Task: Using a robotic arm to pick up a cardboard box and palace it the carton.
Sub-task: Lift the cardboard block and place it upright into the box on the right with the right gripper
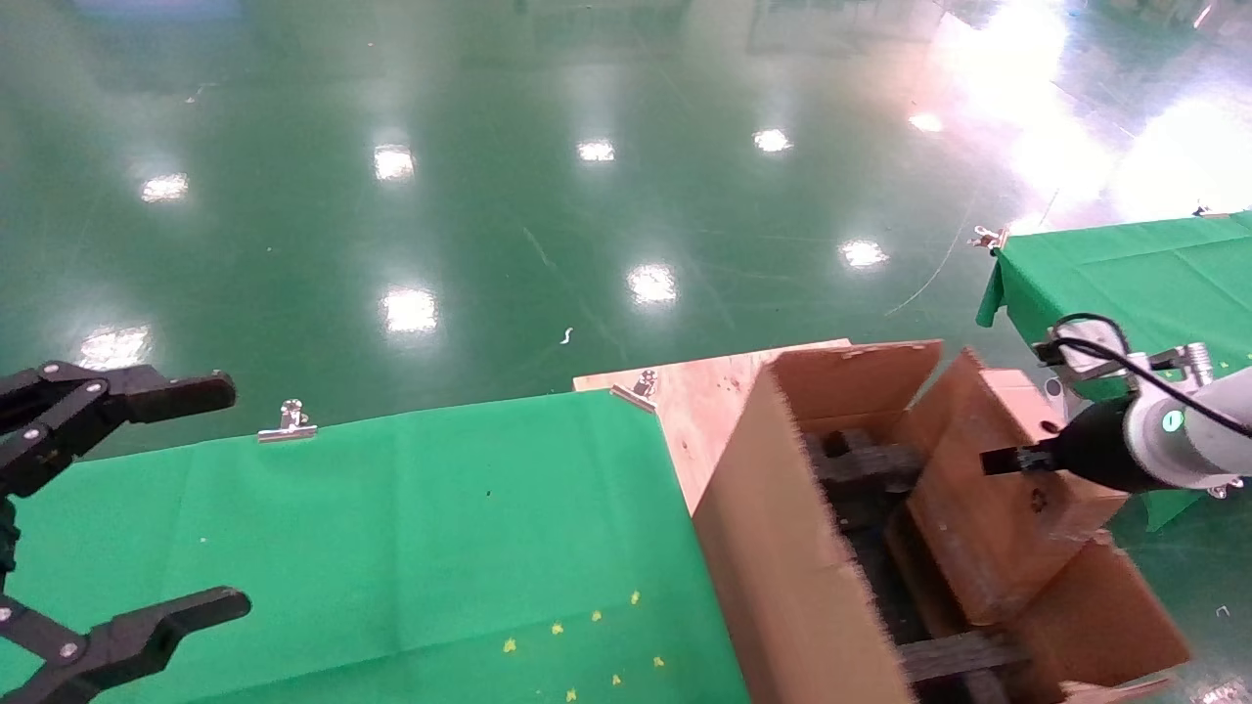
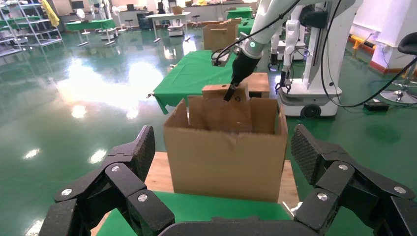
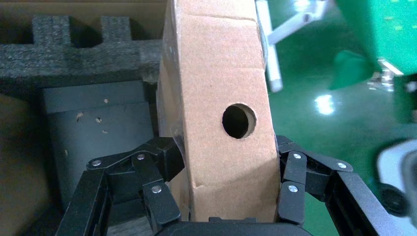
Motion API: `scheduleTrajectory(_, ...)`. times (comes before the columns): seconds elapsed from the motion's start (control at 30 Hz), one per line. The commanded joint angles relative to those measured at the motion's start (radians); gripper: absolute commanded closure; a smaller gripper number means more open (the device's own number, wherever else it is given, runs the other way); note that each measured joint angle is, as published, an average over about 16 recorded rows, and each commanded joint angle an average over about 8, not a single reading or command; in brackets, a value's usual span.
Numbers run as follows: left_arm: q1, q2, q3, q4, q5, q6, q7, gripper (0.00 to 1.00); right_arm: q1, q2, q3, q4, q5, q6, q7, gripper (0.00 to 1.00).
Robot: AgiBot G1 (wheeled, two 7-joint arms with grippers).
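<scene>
Robotics lab / test hall, industrial bldg. Glossy green epoxy floor [image 1: 489, 196] reflects rows of ceiling lights. Several tables w/ green cloth [image 1: 391, 528] held by metal clips [image 1: 287, 422] at the table's far edge. Left wrist view: another wheeled robot base [image 2: 307, 98] w/ trailing cables, shelving racks [image 2: 24, 24], more green-covered tables [image 2: 93, 23] and cartons further back.

At right of frame, the robotic arm [image 1: 1154, 440] holds the cardboard box [image 1: 988, 508] tilted over the open carton [image 1: 782, 548]; left gripper [image 1: 137, 508] lower left.
</scene>
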Motion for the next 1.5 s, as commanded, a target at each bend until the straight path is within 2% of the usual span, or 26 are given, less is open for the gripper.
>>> scheduleTrajectory(0.03, 0.000, 0.000, 0.000, 0.000, 0.000, 0.000, 0.000, 0.00, -0.007, -0.002, 0.000, 0.000, 0.011, 0.013, 0.003, 1.00)
scheduleTrajectory(0.37, 0.000, 0.000, 0.000, 0.000, 0.000, 0.000, 0.000, 0.00, -0.055, -0.003, -0.019, -0.004, 0.009, 0.066, 0.001, 1.00)
scheduleTrajectory(0.9, 0.000, 0.000, 0.000, 0.000, 0.000, 0.000, 0.000, 0.00, -0.182, -0.092, -0.067, -0.040, -0.100, 0.170, 0.120, 1.00)
scheduleTrajectory(1.2, 0.000, 0.000, 0.000, 0.000, 0.000, 0.000, 0.000, 0.00, -0.253, -0.170, -0.090, -0.152, -0.101, 0.241, 0.116, 1.00)
scheduleTrajectory(1.5, 0.000, 0.000, 0.001, 0.000, 0.000, 0.000, 0.000, 0.00, -0.304, -0.244, -0.102, -0.294, -0.020, 0.296, 0.042, 1.00)
